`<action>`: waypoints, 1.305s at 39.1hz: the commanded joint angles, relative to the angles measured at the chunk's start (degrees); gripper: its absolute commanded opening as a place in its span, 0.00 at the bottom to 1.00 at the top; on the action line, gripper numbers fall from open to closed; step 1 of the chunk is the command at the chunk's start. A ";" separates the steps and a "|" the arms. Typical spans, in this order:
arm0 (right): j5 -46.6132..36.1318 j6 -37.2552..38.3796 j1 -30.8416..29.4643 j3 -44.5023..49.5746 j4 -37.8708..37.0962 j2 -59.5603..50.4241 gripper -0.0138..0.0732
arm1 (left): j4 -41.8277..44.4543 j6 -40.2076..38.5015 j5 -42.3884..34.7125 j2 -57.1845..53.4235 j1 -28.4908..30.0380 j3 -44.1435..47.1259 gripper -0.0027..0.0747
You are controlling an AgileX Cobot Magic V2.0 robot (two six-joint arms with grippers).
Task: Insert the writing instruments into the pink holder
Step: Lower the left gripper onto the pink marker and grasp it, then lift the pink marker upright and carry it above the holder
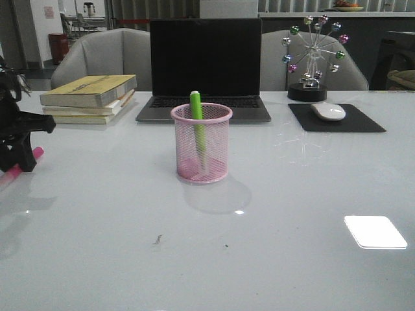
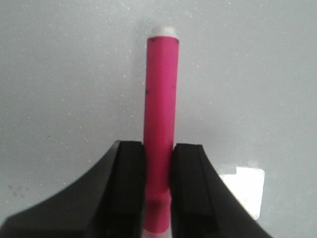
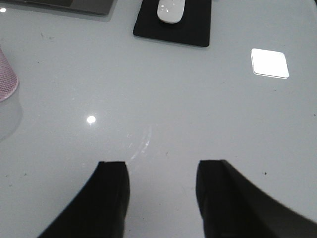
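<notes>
The pink holder [image 1: 201,143] stands upright at the table's middle, in front of the laptop, with the green highlighter [image 1: 197,120] leaning inside it, top above the rim. At the far left edge my left gripper [image 1: 26,159] is shut on the hot pink highlighter [image 1: 23,164], which lies low over the table. In the left wrist view both black fingers [image 2: 130,173] press the pink highlighter [image 2: 161,119] between them, its pale end pointing away. My right gripper [image 3: 161,171] is open over bare table, out of the front view; the holder [image 3: 7,82] shows at the right wrist view's edge.
A black laptop [image 1: 205,65] stands open behind the holder. A stack of books [image 1: 91,97] lies at back left. At back right sit a ferris-wheel ornament [image 1: 314,55] and a white mouse [image 1: 329,111] on a black pad [image 1: 337,120].
</notes>
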 commanded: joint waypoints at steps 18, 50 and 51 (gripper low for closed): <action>-3.94 -0.12 -0.31 -1.63 -0.14 -0.26 0.66 | -15.50 9.96 -1.89 -2.86 -1.91 -10.53 0.16; -3.94 -0.12 -0.31 -1.63 -0.19 -0.26 0.66 | -15.48 11.91 -56.20 -12.06 -33.79 -7.69 0.16; -3.94 -0.12 -0.31 -1.63 -0.19 -0.26 0.66 | -15.76 11.91 -57.93 -12.06 -34.43 -6.21 0.16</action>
